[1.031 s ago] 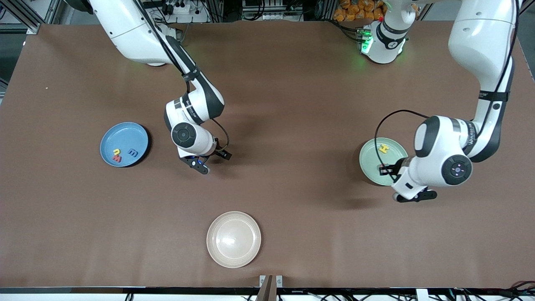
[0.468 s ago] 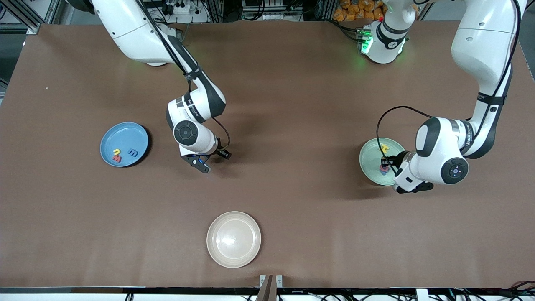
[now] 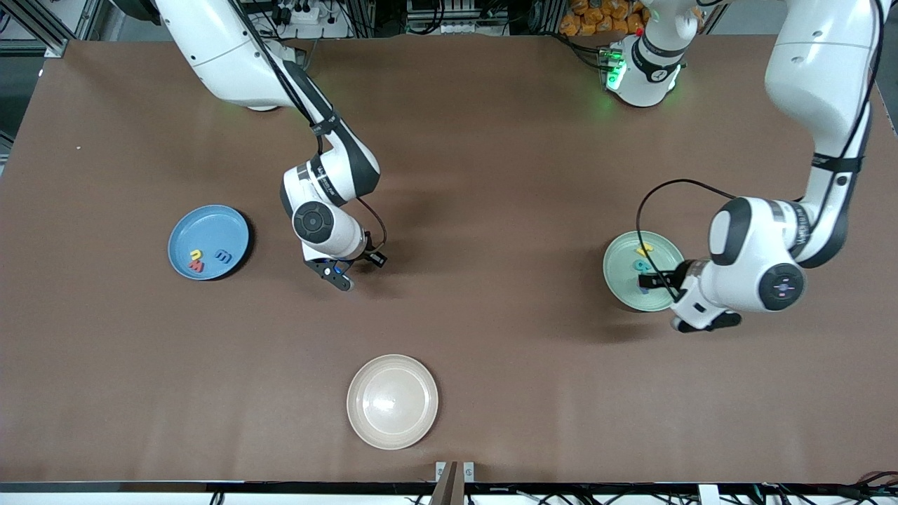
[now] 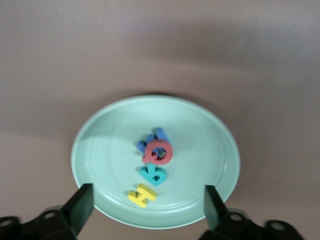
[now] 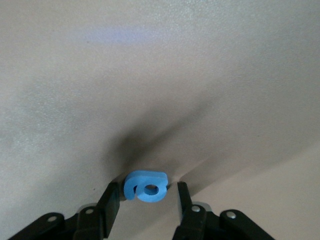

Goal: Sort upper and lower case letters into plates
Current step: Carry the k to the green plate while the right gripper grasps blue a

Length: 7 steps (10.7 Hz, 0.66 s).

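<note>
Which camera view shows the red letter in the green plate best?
The left wrist view: the red letter lies in plain sight, overlapping a blue letter in the green plate. The front view hides it under the left arm; the right wrist view does not show it.
</note>
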Available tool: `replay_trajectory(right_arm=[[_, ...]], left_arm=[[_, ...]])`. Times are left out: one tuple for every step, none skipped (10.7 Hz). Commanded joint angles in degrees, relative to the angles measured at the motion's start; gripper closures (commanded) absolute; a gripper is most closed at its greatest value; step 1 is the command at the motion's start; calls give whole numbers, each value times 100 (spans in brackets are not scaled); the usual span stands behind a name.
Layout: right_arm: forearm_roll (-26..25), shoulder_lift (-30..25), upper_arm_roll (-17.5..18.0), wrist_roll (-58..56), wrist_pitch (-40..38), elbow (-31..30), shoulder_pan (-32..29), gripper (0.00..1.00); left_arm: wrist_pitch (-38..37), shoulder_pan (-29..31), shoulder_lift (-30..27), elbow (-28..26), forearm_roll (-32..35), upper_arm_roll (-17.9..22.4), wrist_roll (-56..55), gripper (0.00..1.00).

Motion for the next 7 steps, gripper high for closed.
replay_trajectory(right_arm=[[-75, 6, -45, 130, 72, -51, 80, 71], [-75, 6, -45, 130, 71, -51, 71, 78], [-75, 6, -45, 130, 63, -51, 71, 86], [-75, 6, -45, 130, 54, -51, 71, 92], [-75, -3, -45, 121, 2, -33, 62, 92], [-75, -29, -45, 69, -86, -7, 28, 92], [-75, -56, -54, -19, -496, 176, -69, 93]], left_arm=[[-233, 43, -313, 199, -76, -17, 97, 0], [-260, 17, -498, 208, -68, 0, 80, 0], [-269, 34, -691, 208, -59, 18, 79, 0], [-269, 60, -893, 208, -59, 35, 123, 0], [-269, 182, -1086, 208, -59, 9, 141, 0], [-269, 201, -1271, 190, -59, 9, 158, 0], [-269, 323, -1429, 190, -85, 9, 202, 0]])
